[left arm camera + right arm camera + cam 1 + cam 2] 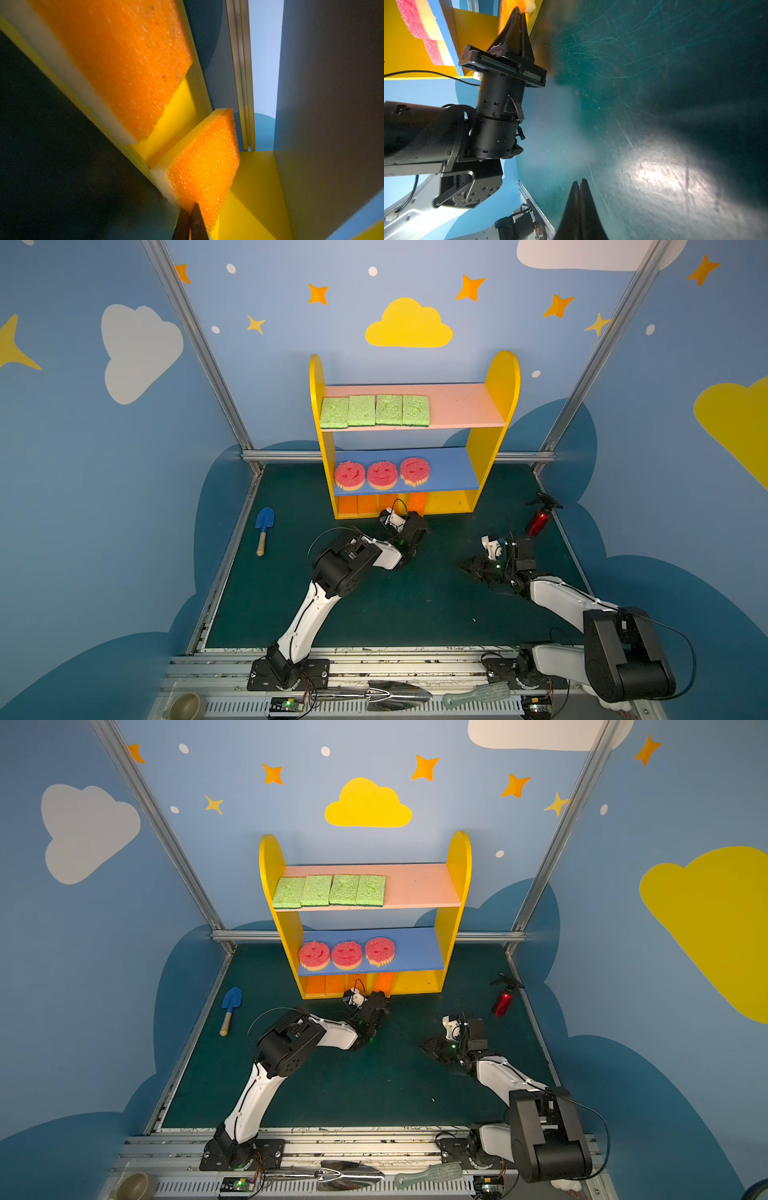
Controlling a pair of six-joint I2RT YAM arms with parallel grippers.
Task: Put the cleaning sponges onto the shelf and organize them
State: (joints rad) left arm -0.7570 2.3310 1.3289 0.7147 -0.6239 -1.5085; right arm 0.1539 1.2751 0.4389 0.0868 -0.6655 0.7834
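Right gripper [579,185] tips fill the near edge of its wrist view: pressed together, nothing between them, close to the bare green mat [654,104]. Left gripper [518,10] is also closed, tips butted against the near edge of an orange sponge [203,166] on the shelf [503,381] base. Can't tell if any foam is pinched. Second orange sponge [116,62] sits beside it, cut off by the frame.

In both top views the blue board [449,472] overhangs the base, so only orange front strips show. The left wrist hides part of that row, so the count is unclear.

Four green sponges [374,410] sit in a row on the pink top board [461,406], three pink smiley sponges [382,475] on the blue board. Blue trowel [264,526] lies on the mat, left of the shelf.
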